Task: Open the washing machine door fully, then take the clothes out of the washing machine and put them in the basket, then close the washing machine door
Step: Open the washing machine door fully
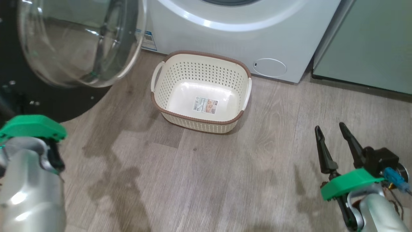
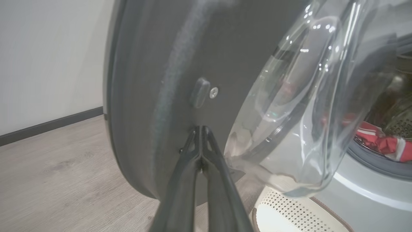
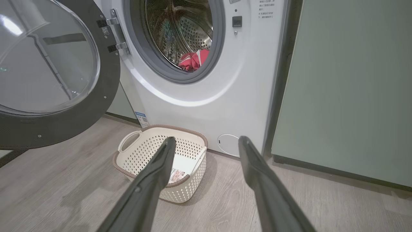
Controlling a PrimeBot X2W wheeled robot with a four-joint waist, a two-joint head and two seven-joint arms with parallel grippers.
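From my station I see the washing machine door (image 1: 77, 45) swung open on the robot's left, its clear dome and black rim hanging over the wooden floor (image 1: 193, 180). On the left wrist view the left gripper (image 2: 200, 129) has its two fingers pressed together with nothing between them. The tips sit right at the door's dark inner face, just below a small peg and a screw, and I cannot tell whether they touch it. The right gripper (image 1: 330, 126) hovers low on the right above the floor, fingers spread apart and holding nothing, well apart from the basket (image 1: 201, 121). The basket stands on the floor just in front of the washing machine (image 1: 244, 38), between the open door and the small round hatch (image 1: 269, 67), with a sticker (image 1: 206, 105) on its bottom. The clothes (image 3: 193, 60), a red bundle with white trim, lie inside the steel drum at the lower edge of the opening, behind the grey gasket. A pale-green cabinet (image 1: 370, 42) stands right beside the machine on the right.
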